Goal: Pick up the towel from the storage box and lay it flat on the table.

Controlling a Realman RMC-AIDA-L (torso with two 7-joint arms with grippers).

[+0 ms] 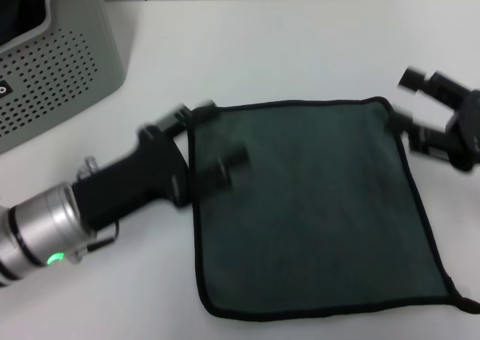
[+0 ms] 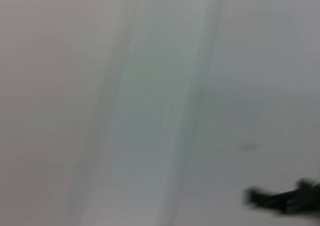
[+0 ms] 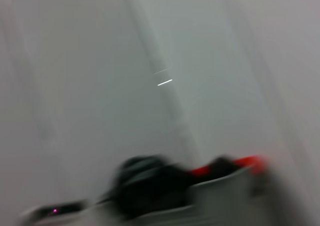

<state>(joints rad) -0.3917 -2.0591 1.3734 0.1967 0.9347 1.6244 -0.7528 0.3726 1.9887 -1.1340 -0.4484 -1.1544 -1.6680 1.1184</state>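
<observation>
The towel (image 1: 307,205) lies spread flat on the table (image 1: 285,47), dark green side up, its black border showing all round. My left gripper (image 1: 206,139) hovers at the towel's far left corner, fingers apart, with one finger over the cloth and nothing held. At the far right corner my right gripper (image 1: 409,100) is open just off the towel's edge. The storage box (image 1: 52,62), light grey with rows of small holes, stands at the back left, apart from the towel. Both wrist views are smeared; the left wrist view shows mostly pale wall panels.
The towel's near right corner (image 1: 469,304) reaches the right edge of the head view. White tabletop stretches behind the towel and between it and the box. In the right wrist view a dark blurred mass (image 3: 150,183) with something red beside it cannot be identified.
</observation>
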